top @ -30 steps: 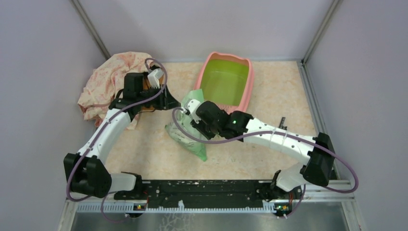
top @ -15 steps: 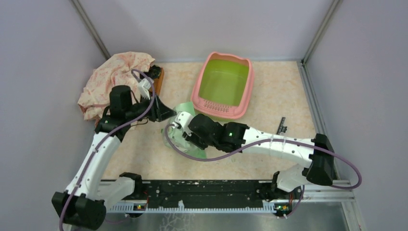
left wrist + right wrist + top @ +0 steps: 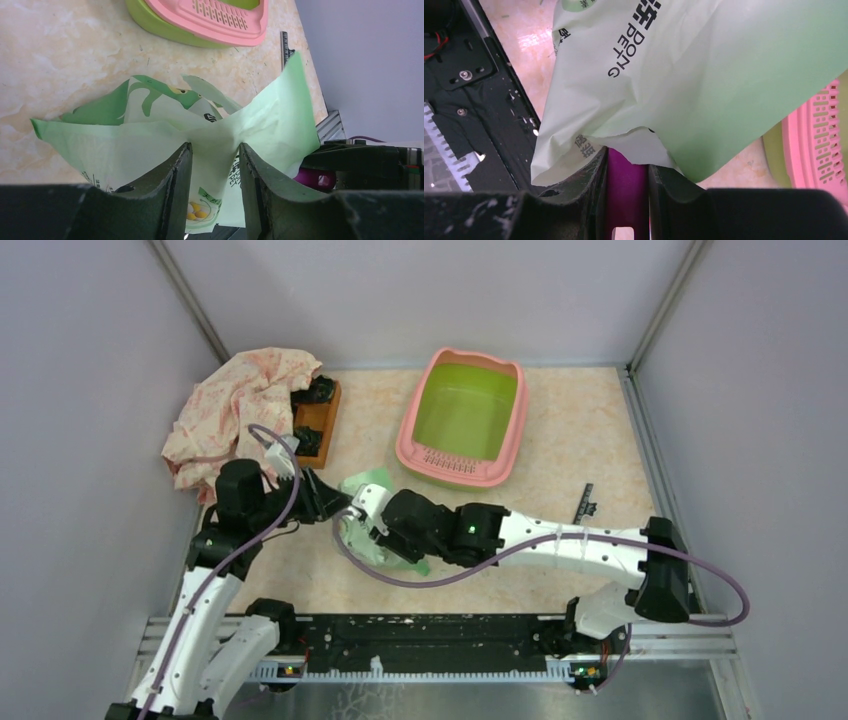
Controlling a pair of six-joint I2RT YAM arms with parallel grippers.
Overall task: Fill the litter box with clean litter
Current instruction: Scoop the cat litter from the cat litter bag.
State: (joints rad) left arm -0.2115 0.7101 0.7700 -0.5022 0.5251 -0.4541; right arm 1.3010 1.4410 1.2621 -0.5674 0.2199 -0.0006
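Top external view: left hand point(image 3: 333, 502) pinches the light green bag point(image 3: 368, 480); right hand point(image 3: 362, 527) clamps the magenta scoop point(image 3: 626, 185) (bowl hidden by bag); litter box point(image 3: 450, 461) lies beyond both.

Light diffuse and even, from overhead; no lamp in frame. Top view moderately bright, flat in contrast, sharp, faint grain. Soft, short shadows under both arms on the tabletop point(image 3: 580, 430). Dull sheen on the metal strip point(image 3: 450, 702) at the near edge, nothing blown out. Corner posts point(image 3: 185, 295) lean outward, mild wide-angle.

Left wrist view: left gripper point(image 3: 215, 147) near-black, soft-focus; bag point(image 3: 272, 120) glows pale, light passing through.

Right wrist view: right gripper point(image 3: 626, 160) underexposed, blurred; magenta scoop point(image 3: 626, 200) saturated; bag print crisp; litter box point(image 3: 819, 140) slightly soft at the right edge.
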